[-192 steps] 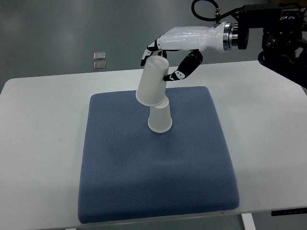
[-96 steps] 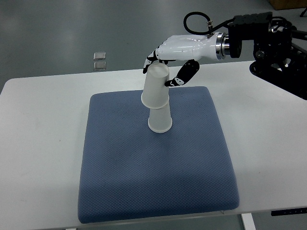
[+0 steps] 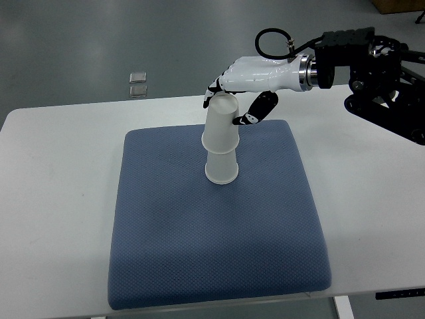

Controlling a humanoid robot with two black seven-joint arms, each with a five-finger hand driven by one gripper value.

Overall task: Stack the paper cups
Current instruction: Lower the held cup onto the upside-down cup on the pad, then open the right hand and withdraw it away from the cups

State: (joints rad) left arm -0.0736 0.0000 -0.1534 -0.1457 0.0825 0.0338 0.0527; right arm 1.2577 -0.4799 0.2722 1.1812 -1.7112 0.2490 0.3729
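Note:
Two white paper cups stand upside down on the blue mat point(image 3: 212, 219). The lower cup point(image 3: 221, 168) rests on the mat near its middle back. The upper cup point(image 3: 220, 125) sits over the lower one, nearly upright and partly slid down on it. My right hand point(image 3: 229, 106), white with black finger joints, comes in from the upper right. Its fingers curl around the top of the upper cup, with the thumb on the right side. The left arm does not show.
The mat lies on a white table point(image 3: 53, 173). Two small square objects point(image 3: 138, 84) lie on the grey floor beyond the table's far edge. The black arm mount and cable point(image 3: 372, 60) fill the upper right corner.
The upper cup has gone from tilted left to nearly upright and has dropped further over the lower cup. My right hand has moved slightly down with it.

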